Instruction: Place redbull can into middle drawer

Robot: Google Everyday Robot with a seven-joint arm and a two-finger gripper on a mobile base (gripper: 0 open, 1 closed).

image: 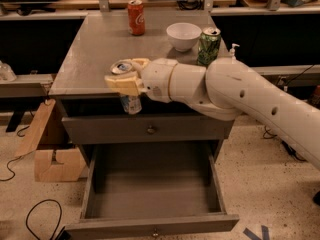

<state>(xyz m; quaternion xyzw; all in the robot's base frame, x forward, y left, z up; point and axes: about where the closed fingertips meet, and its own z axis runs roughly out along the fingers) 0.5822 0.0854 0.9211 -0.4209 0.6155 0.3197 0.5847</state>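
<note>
Step in hand: carry phase. The slim silver-and-blue redbull can (131,104) is gripped and off the counter, not yet in the drawer.

The tan two-finger gripper (125,75) is clamped across the can's upper body, jaws narrow, one pad in front and one behind. The can hangs roughly upright over the front edge of the grey counter top (95,49), nearer the front-left corner than the right, its base in front of the shut upper grey drawer (150,129).

The wide grey middle drawer (155,196) is pulled fully out below and looks bare.

Next move, as I judge it: bring the can forward past the counter's front edge, lower it into the tray, release.

Arm pose: the white arm (235,91) reaches in from the right, forearm about level along the front edge, wrist pointing left.
</note>
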